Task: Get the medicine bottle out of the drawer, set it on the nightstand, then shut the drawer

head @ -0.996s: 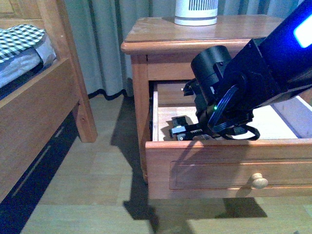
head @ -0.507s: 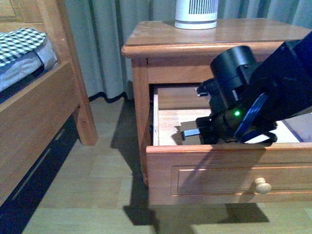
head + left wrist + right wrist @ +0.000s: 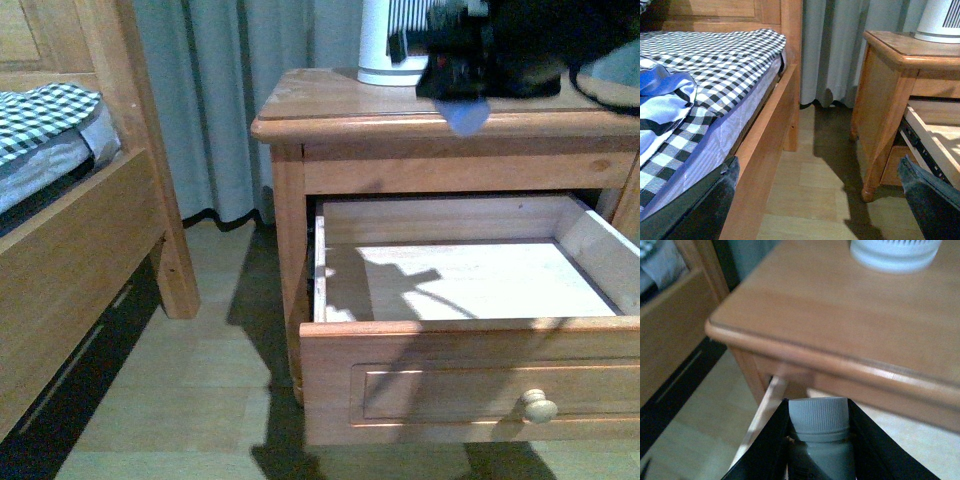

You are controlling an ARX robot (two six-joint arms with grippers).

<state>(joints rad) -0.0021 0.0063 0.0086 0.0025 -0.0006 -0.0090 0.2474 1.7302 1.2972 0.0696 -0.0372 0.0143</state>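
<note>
**Right gripper** [image 3: 818, 432]: jaws closed on the small white plastic medicine bottle with ribbed cap [image 3: 819, 416], held at the front edge of the orange-brown wooden nightstand [image 3: 330, 95] top, above the open upper drawer [image 3: 470, 380]. **Left gripper** [image 3: 818, 200]: fingers spread wide, holding nothing, beside the wooden bed frame [image 3: 765, 165].

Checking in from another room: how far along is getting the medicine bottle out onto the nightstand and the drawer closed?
Done: the medicine bottle is out, and the open drawer looks empty. In hand: the right gripper clamps the bottle near the nightstand top, not yet set down. Left: place it, release, push the drawer shut.
</note>
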